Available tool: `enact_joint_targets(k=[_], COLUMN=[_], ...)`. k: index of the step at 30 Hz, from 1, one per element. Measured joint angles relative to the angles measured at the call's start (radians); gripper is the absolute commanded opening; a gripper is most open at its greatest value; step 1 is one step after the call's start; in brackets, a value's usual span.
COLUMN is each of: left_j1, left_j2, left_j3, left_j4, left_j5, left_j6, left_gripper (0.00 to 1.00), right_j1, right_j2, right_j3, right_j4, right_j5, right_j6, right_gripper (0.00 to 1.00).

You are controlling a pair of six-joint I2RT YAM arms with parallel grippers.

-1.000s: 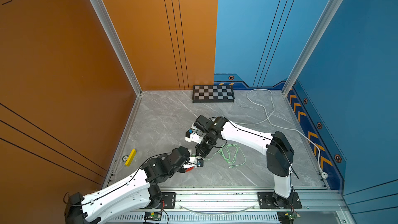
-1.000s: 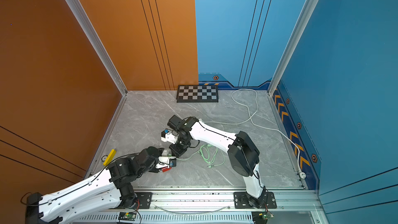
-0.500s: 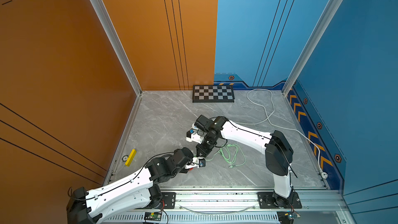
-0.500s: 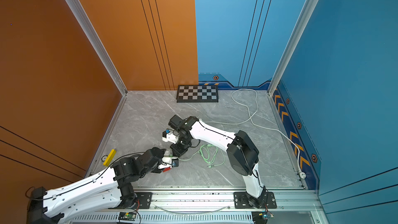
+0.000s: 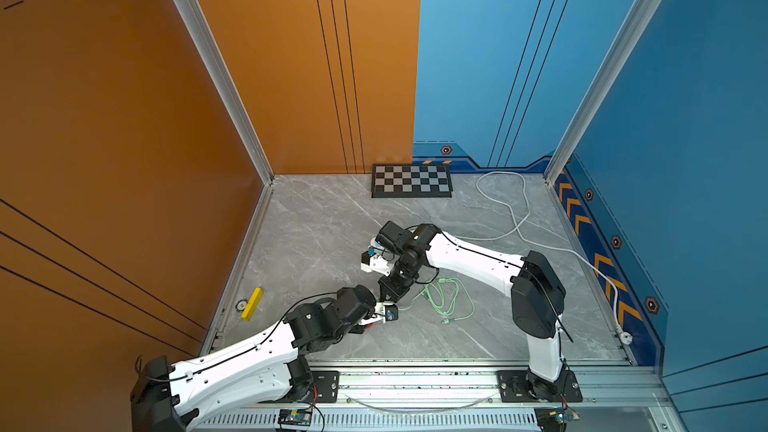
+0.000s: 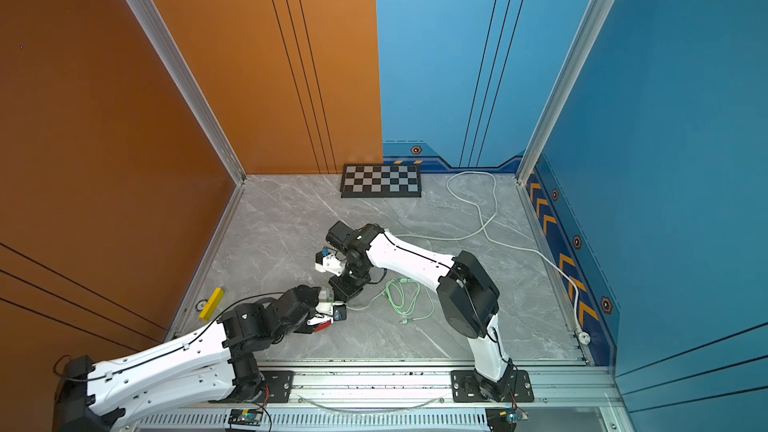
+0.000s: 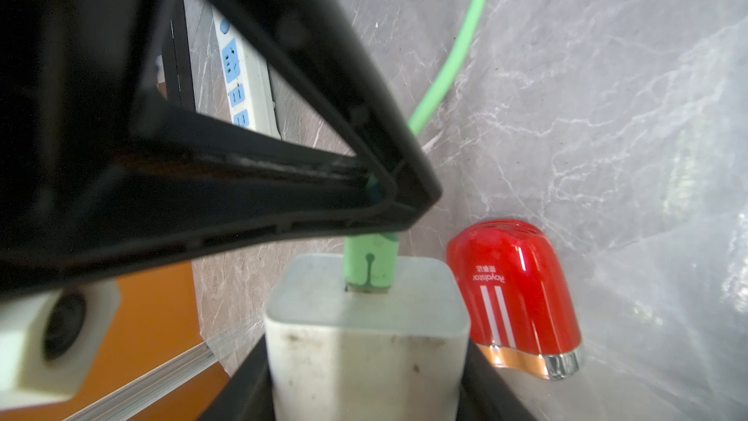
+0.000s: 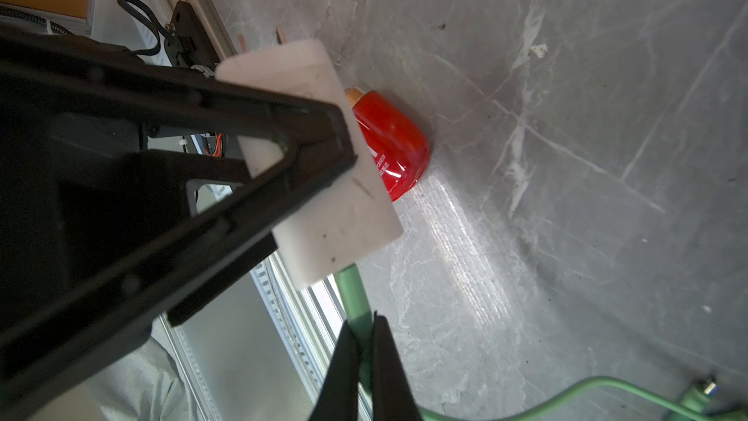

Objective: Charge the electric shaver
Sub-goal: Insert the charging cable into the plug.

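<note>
Lower centre in a top view: my left gripper and my right gripper tip to tip; electric shaver on marble, just beside left.

Left wrist: left jaws clamp charger block; right jaws pinched on green USB plug. Skewed push could jam plug.

Right wrist: electric shaver flat, long axis toward aluminium rail, silver head railward. Block swing could knock it skidding.

Lower centre: left gripper and right gripper stood tip to tip over grey floor. Sliver of red shaver showed beneath left gripper. Green cable lay coiled just right of them. Yellow block at lower left. Checkerboard at back wall. White cable looped right of centre.
</note>
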Motion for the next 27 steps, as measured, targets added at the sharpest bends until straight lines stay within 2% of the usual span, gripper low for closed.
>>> enact_joint_targets(k=[11, 18, 23, 27], left_j1=[-0.015, -0.022, -0.024, -0.043], left_j2=[-0.018, -0.010, -0.004, -0.016], left_j3=[0.000, 0.003, 0.002, -0.001], left_j4=[0.013, 0.018, 0.045, 0.159], left_j5=[0.016, 0.016, 0.012, 0.028], left_j6=[-0.027, -0.052, -0.059, -0.083], left_gripper=[0.00, 0.00, 0.00, 0.00], right_j1=[-0.038, -0.040, -0.055, -0.103], right_j2=[-0.012, -0.013, -0.039, -0.138], right_j3=[-0.027, -0.027, -0.060, -0.148], right_j4=[0.003, 0.001, 0.023, 0.124], right_j5=[-0.061, -0.056, -0.050, -0.077], right_j6=[-0.145, -0.170, -0.146, -0.102], right_gripper=[0.00, 0.01, 0.18, 0.36])
